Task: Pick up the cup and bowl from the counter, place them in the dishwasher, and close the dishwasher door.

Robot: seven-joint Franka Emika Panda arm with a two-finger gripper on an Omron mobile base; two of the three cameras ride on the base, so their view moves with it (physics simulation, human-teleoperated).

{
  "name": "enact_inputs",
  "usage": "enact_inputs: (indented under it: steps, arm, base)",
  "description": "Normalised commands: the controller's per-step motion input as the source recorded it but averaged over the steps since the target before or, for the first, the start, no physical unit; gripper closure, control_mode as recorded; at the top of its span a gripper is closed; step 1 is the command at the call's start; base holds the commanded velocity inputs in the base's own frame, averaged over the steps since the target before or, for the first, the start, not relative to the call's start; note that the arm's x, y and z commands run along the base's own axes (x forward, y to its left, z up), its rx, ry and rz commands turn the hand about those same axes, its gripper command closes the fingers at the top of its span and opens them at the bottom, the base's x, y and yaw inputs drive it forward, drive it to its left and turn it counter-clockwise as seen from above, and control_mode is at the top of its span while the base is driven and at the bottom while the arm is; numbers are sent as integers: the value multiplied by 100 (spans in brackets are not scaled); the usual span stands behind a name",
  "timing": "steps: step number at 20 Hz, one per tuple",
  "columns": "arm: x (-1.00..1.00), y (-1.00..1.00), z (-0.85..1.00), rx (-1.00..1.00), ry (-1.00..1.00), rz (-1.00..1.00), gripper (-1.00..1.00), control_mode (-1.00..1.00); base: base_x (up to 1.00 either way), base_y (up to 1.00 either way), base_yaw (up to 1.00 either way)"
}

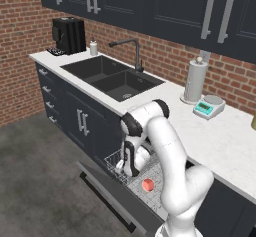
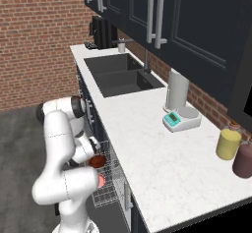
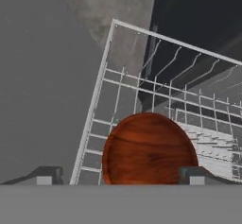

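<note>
Over the silver wire rack, jaws spread around a round, wood-grained reddish-brown bowl.

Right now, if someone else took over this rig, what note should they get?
Gripper: over the pulled-out rack, with the bowl between its fingertips. Whether it still grips the bowl or has let go cannot be told.
Bowl: low over the rack, at the gripper; also seen at the hand from the right base view.
Cup: already in the rack, salmon inside facing out.
Dishwasher door: folded down, open.
Done: cup loaded; bowl brought to the rack.
Left: make sure the bowl is set down and released, pull the arm clear, then swing the door shut.
</note>
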Motion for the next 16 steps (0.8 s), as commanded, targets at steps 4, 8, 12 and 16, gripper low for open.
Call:
enact_inputs:
  steps: [4,8,12,16]
  arm:
    - [-88,59,100,0,-1,0,-100,-100]
    - [-91,50,100,0,0,0,-100,-100]
    - [-67,34,100,0,0,-1,-100,-100]
    - [-48,34,100,0,0,-2,-100,-100]
  base:
    - [0,0,0]
    - [0,0,0]
    - [0,0,0]
    - [0,0,0]
